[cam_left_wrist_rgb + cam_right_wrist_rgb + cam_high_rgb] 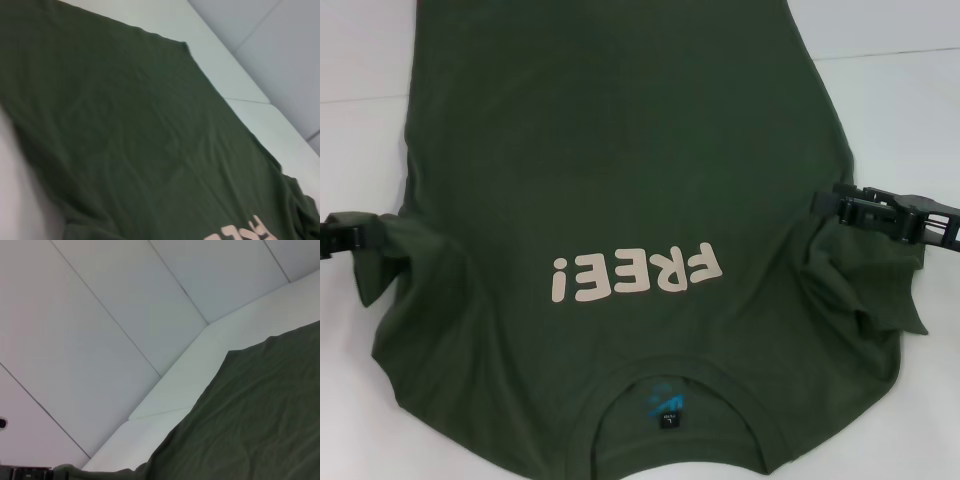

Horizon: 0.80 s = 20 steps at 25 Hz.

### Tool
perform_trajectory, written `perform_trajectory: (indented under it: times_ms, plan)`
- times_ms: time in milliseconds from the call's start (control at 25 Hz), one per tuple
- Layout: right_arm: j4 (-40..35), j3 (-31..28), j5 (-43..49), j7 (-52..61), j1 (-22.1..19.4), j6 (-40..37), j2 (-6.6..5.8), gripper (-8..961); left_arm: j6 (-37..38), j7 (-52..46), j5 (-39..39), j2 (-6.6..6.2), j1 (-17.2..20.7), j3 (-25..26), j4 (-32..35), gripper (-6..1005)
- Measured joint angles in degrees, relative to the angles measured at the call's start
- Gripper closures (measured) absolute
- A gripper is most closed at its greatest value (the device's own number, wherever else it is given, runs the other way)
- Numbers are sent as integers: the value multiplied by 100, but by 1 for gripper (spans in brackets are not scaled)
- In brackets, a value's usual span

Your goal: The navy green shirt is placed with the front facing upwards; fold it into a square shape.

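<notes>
The navy green shirt (620, 150) lies front up on the white table, with its cream "FREE!" print (635, 275) and its collar (670, 405) toward me. My left gripper (360, 237) is at the shirt's left edge, shut on the bunched left sleeve (390, 255), which is raised a little. On the other side, my right gripper (830, 203) is open at the right sleeve (860, 270), whose cloth hangs crumpled below it. The left wrist view shows the shirt's body (125, 125) and part of the print. The right wrist view shows the shirt's far hem area (260, 415).
The white table (910, 90) shows on both sides of the shirt and beyond it. A seam crosses the tabletop (920, 50). White wall panels (125, 300) rise behind the table's far edge.
</notes>
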<state>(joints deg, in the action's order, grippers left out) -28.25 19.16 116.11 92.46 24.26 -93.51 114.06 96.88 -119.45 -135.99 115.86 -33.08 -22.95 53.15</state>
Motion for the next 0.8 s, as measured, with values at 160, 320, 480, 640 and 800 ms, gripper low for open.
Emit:
perform_trajectory:
  times_ms: [160, 320, 480, 640, 800]
  plan:
    - [3, 0, -2, 0, 0, 2, 6, 42, -71, 10, 86, 91, -62, -318, -38, 982]
    - [8, 0, -2, -1, 1, 18, 11, 42, -231, 18, 91, 226, -140, -552, -79, 983]
    - [12, 0, -2, -7, 10, 25, 11, 41, -381, 25, 104, 295, -218, -654, -221, 983]
    - [12, 0, -2, -14, 24, 60, 10, 42, -424, 73, 133, 359, -273, -691, -343, 983]
    - [13, 0, -1, -21, 28, 82, 10, 41, -441, 157, 136, 460, -294, -722, -366, 982]
